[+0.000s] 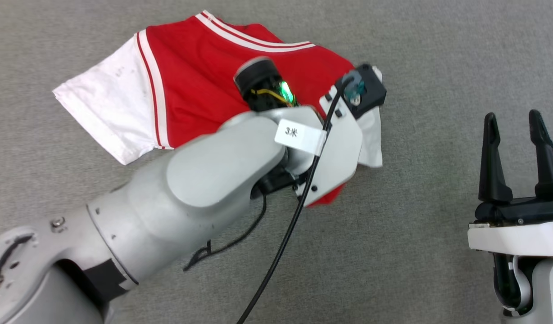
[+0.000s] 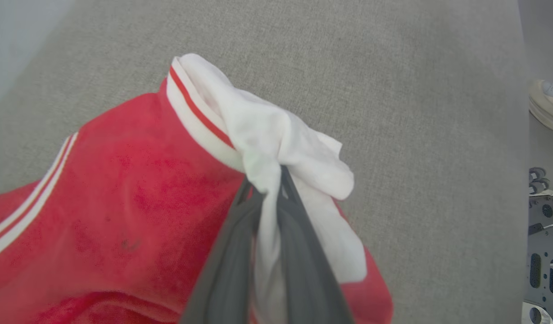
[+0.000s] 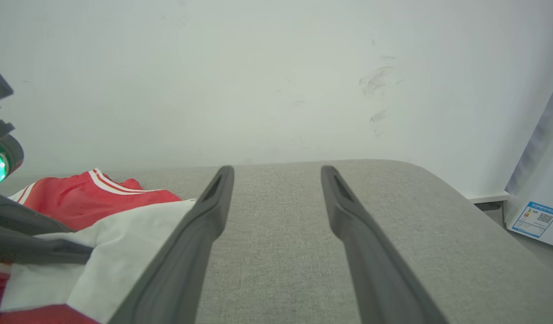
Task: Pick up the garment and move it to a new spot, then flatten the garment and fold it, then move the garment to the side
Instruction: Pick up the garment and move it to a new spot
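The garment (image 1: 200,67), a red jersey with white sleeves and white-red striped trim, lies crumpled on a grey padded surface (image 1: 438,54). My left arm (image 1: 213,171) reaches across it. In the left wrist view my left gripper (image 2: 269,180) is shut on a bunched white sleeve (image 2: 276,135), lifting it above the red body (image 2: 123,202). My right gripper (image 1: 513,119) stands open at the lower right, off the cloth, with nothing between its fingers (image 3: 213,211). The right wrist view shows the garment (image 3: 92,202) at its left.
A pale wall (image 3: 276,67) rises behind the grey surface (image 3: 276,270), whose rounded edge falls off at the right. A white cabinet with a label (image 3: 535,218) stands beyond it. A foot in a shoe (image 2: 546,103) and part of the robot base (image 2: 544,252) lie past the edge.
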Controlling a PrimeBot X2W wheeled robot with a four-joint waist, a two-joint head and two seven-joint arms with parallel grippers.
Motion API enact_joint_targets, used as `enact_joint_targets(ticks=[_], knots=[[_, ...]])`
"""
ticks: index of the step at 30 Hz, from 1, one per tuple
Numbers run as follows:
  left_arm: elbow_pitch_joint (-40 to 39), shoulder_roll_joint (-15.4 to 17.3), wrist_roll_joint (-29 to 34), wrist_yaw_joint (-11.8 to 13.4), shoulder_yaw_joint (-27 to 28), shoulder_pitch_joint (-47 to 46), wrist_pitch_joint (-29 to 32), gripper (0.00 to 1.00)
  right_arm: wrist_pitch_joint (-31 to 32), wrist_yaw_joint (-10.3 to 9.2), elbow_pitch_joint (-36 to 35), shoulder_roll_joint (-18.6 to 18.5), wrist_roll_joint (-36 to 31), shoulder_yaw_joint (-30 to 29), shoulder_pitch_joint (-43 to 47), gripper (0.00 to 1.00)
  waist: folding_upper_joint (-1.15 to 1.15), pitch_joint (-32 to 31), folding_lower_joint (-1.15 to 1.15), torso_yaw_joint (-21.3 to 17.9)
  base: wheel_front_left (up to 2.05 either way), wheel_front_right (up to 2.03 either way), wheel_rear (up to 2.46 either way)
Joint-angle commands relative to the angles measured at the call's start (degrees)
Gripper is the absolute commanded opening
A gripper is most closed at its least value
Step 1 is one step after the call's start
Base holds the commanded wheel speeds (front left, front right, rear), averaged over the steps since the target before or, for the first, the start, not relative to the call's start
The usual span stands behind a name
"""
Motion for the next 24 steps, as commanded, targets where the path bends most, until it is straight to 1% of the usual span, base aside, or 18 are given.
enact_joint_targets(ticks=[1,4,9,11,13,14,15,19,20,22,24], knots=[[0.9,-0.21,-0.77,-0.01,-0.91,1.11,-0.53,0.0,-0.14,-0.06,0.06,0.2,0.58,-0.09,-1.02,1.0,0.0,1.05,0.0,-0.97,0.0,0.0,0.0],[3.05,-1.04,-0.95,-0.02,-2.69,2.47,-0.9,0.0,-0.14,-0.06,0.01,0.21,0.8,-0.26,-1.18,1.0,0.0,1.85,0.0,-1.26,0.0,0.0,0.0],[5.89,-2.38,-0.8,-0.04,-3.73,6.73,0.18,0.0,-0.14,-0.06,0.26,0.21,0.68,-0.48,-1.54,1.0,0.0,2.58,0.0,-0.99,0.0,0.0,0.0],[6.41,-2.78,0.64,-0.08,-4.01,8.51,1.24,0.0,-0.14,-0.06,0.46,0.21,0.42,-0.44,-1.78,1.0,0.0,2.55,0.0,-0.65,0.0,0.0,0.0],[6.95,-3.01,1.62,-0.08,-4.07,9.22,-0.25,0.0,-0.14,-0.06,0.57,0.2,0.18,-0.55,-1.84,1.0,0.0,2.15,0.0,-0.08,0.0,0.0,0.0],[7.33,-3.34,1.79,-0.08,-4.03,9.31,-1.32,0.37,-0.14,-0.06,0.63,0.2,0.09,-0.56,-1.71,1.0,0.0,1.72,0.0,0.27,0.0,0.0,0.0],[7.64,-3.71,2.22,-0.08,-4.02,9.0,-2.74,1.0,-0.14,-0.06,0.72,0.2,-0.08,-0.65,-1.47,1.0,0.0,1.28,0.0,0.65,0.0,0.0,0.0],[9.44,-5.28,2.2,-0.01,-3.39,7.74,-11.45,1.0,-0.14,-0.06,1.12,0.19,-0.63,-0.85,-0.11,1.0,0.0,-1.32,0.0,2.21,0.0,0.0,0.0],[10.56,-6.48,2.66,0.01,-2.24,8.47,-18.43,1.0,-0.14,-0.06,1.49,0.19,-1.11,-1.08,1.34,1.0,0.0,-3.89,0.0,3.59,0.0,0.0,0.0],[10.52,-7.06,2.55,0.71,-0.68,9.49,-23.38,1.0,-0.14,-0.06,1.63,0.18,-1.51,-1.28,2.2,1.0,0.0,-5.63,0.0,4.51,0.0,0.0,0.0],[10.2,-6.66,2.61,1.72,0.66,10.78,-27.63,1.0,-0.14,-0.06,1.9,0.18,-1.82,-1.62,3.24,1.0,0.0,-7.33,0.0,5.49,0.0,0.0,0.0]])
